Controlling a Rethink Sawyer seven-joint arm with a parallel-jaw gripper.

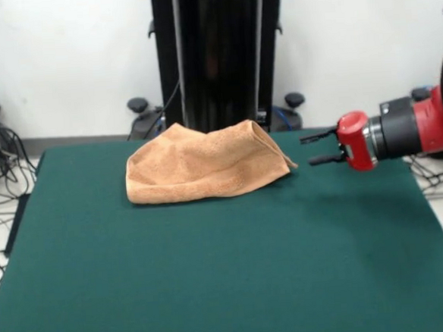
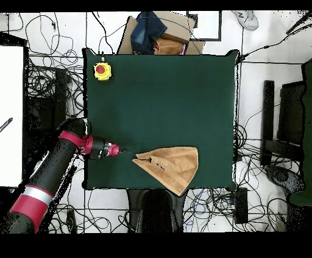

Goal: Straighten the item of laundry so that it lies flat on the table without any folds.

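One towel (image 1: 206,163), peach-orange and bunched into folds, is lying toward the far side of the green table (image 1: 215,288), so the straightening is barely starting. Just beside its pointed corner, the gripper (image 1: 321,148) is hovering level, its fingers parted and holding nothing. By my reading, the next move is calling for pinching that corner and drawing it outward. Beyond, cables are trailing over a pale floor.
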